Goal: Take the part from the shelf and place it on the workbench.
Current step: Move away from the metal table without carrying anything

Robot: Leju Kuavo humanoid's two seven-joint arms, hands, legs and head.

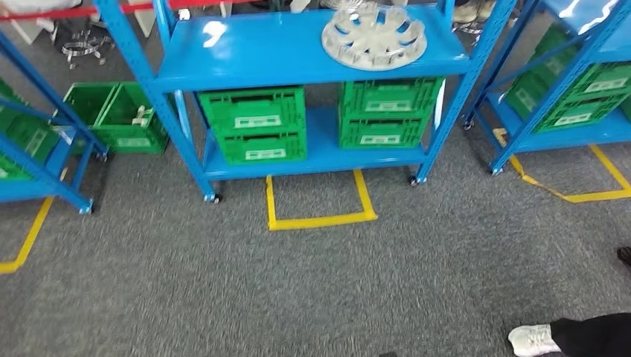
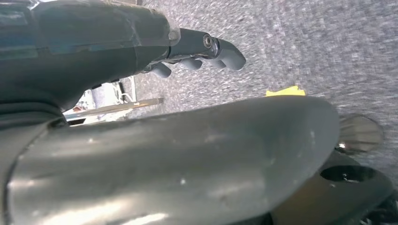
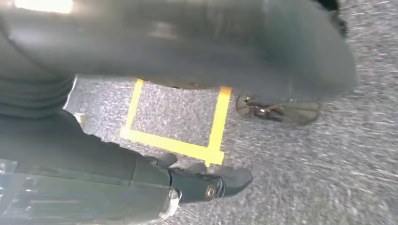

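Note:
The part (image 1: 374, 35) is a round silver disc with spoke-like cutouts, lying flat on the right half of the blue shelf's (image 1: 245, 63) middle board, straight ahead in the head view. My left hand (image 2: 202, 54) hangs above grey carpet with its fingers loosely apart and nothing in them. My right hand (image 3: 206, 180) also hangs low, empty with fingers loosely apart, near a yellow tape square (image 3: 173, 145) on the floor. Both hands are far from the part.
Green crates (image 1: 254, 123) (image 1: 387, 111) fill the shelf's lower board. A yellow tape square (image 1: 320, 220) marks the carpet before it. More blue shelves stand left (image 1: 45, 186) and right (image 1: 565, 130). Green crates (image 1: 115, 117) sit on the floor. A person's shoe (image 1: 533, 340) is at lower right.

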